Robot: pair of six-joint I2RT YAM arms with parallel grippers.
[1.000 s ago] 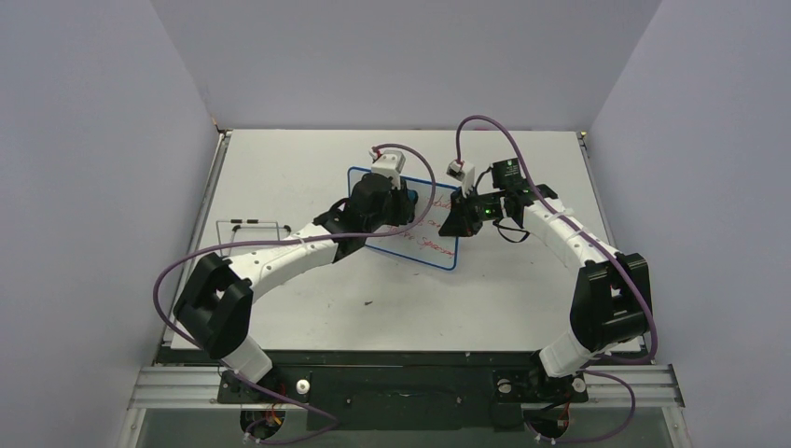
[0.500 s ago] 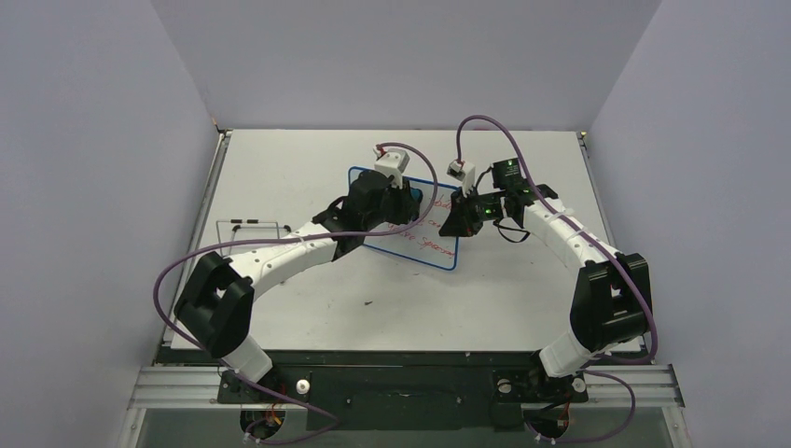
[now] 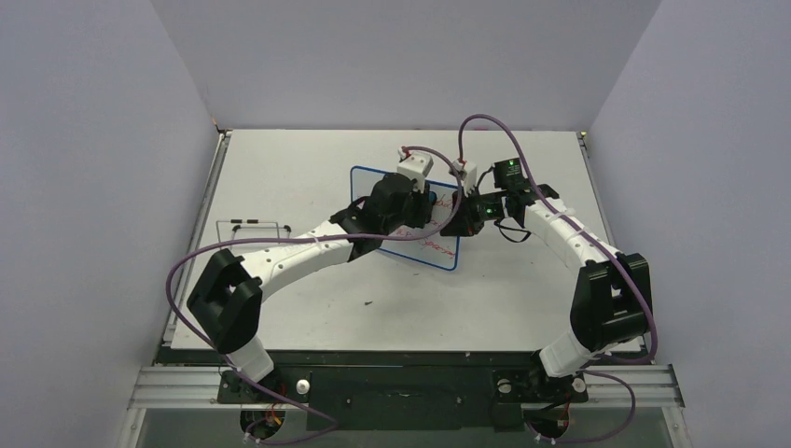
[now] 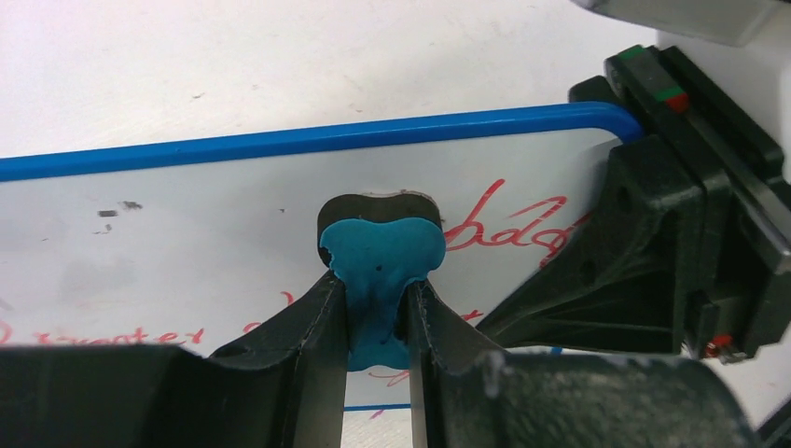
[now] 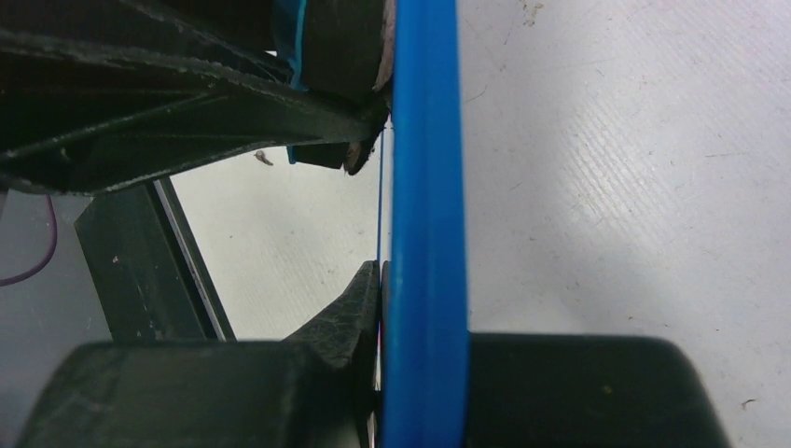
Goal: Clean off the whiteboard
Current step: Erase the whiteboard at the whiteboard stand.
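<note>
At the rim my right gripper (image 3: 464, 219) clamps the whiteboard (image 4: 187, 215), probably stiff and light; left gripper (image 4: 378, 303) pinches the eraser (image 4: 381, 247).

In the top view, the left arm's wrist (image 3: 387, 201) is covering the whiteboard's (image 3: 361, 187) middle, and the red handwriting (image 3: 434, 245) is appearing too small to read. In the left wrist view, the eraser's (image 4: 378, 247) lower end is disappearing between the left gripper's (image 4: 376, 289) fingers.

Your whiteboard (image 3: 437, 248) is held tilted above the table (image 3: 298, 159), mid-far. The left tool (image 4: 376, 285) holds the eraser (image 4: 381, 252) on it; the right tool (image 3: 459, 217) grips its right edge.
</note>
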